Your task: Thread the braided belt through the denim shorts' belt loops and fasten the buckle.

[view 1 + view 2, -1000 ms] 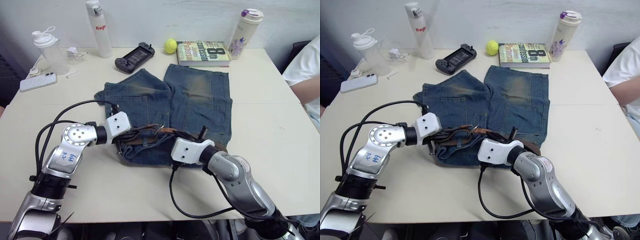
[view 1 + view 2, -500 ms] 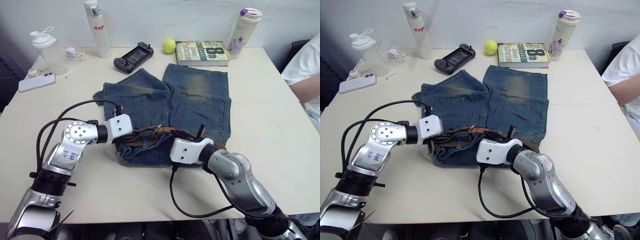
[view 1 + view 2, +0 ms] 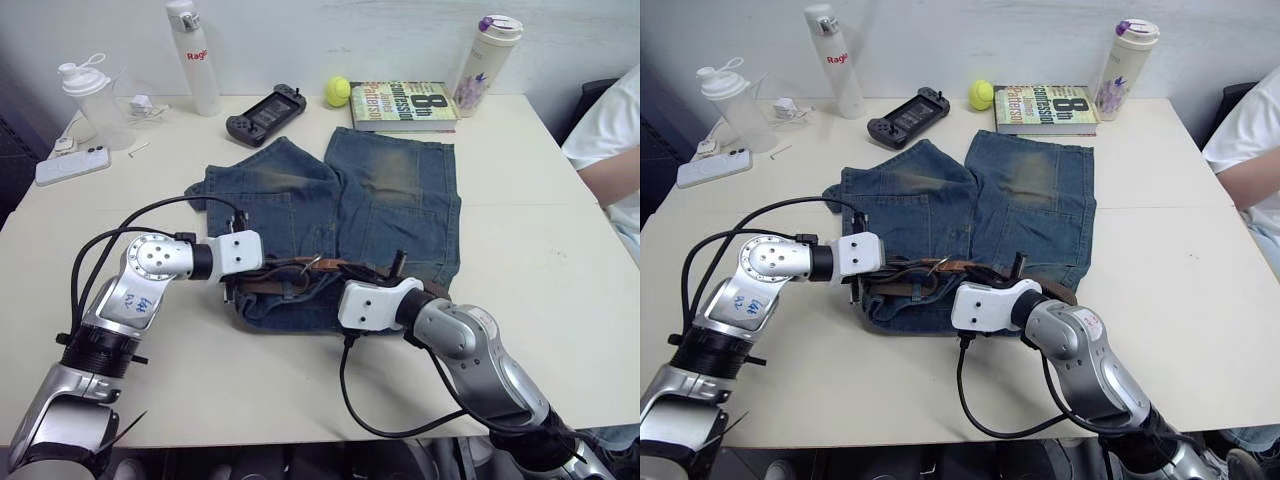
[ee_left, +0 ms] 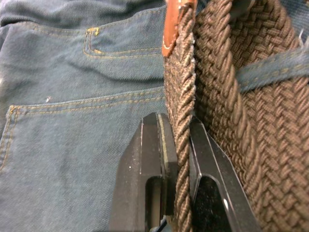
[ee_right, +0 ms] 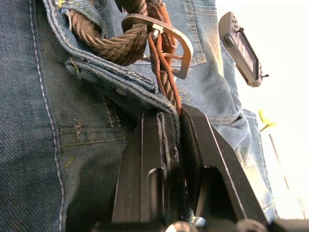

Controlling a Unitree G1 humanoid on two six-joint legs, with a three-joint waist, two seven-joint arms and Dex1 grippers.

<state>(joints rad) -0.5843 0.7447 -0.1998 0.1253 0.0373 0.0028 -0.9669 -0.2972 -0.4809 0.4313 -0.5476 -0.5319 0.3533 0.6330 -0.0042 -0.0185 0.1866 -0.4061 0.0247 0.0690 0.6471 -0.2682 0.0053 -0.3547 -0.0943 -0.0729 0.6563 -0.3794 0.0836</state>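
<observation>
Braided belt (image 4: 227, 96) lies along waistband of denim shorts (image 3: 380, 200), mid-counter (image 3: 530, 180). Buckle (image 5: 166, 41) sits just above waistband edge. Left gripper (image 4: 176, 150) clenched on belt strap edge-on; right gripper (image 5: 169, 140) clamps waistband denim and belt's tan tab.

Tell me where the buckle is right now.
The buckle lies on the waistband of the denim shorts, near the middle of the table's front half between the two grippers, with the braided belt running through it; the right gripper is just beside it.
</observation>
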